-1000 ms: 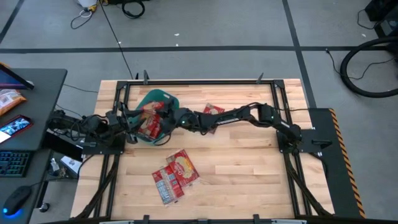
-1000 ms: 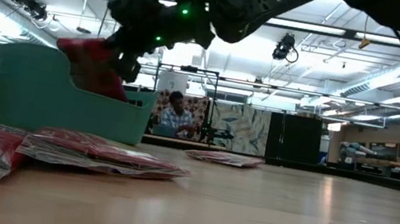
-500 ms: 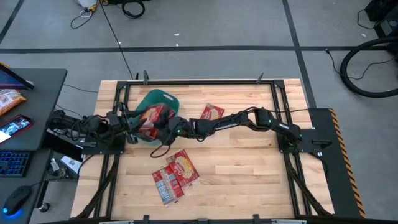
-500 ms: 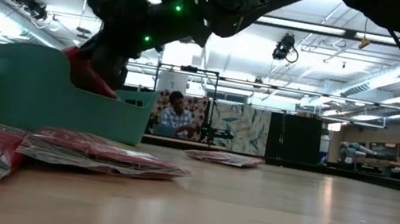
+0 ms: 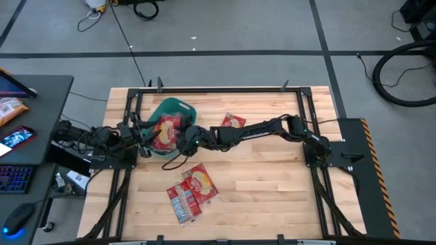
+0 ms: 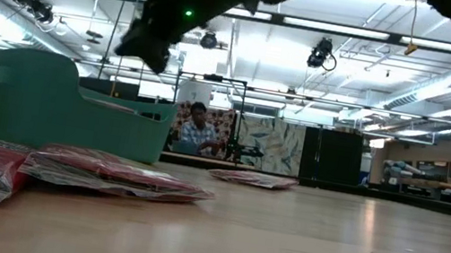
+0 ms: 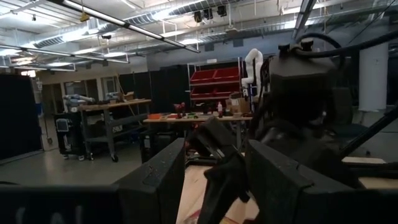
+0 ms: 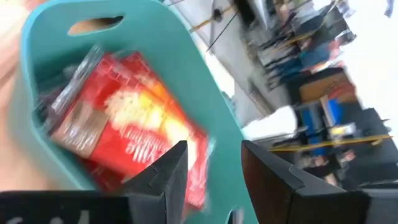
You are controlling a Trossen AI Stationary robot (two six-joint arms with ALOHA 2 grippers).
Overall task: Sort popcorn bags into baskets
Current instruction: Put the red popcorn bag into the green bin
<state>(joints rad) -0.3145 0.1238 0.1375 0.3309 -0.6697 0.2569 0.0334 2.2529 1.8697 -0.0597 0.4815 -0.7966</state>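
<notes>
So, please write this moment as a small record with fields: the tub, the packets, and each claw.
tub: teal basket at the table's far left part, red packets lying inside
packets outside tub: one to the right of the basket; two overlapping nearer the table's front
right claw: open and empty, above the basket, on its near right side
left claw: open, holds nothing, at the table's left edge beside the basket
table: wooden top
background: a person sits beyond the table in the low view
</notes>
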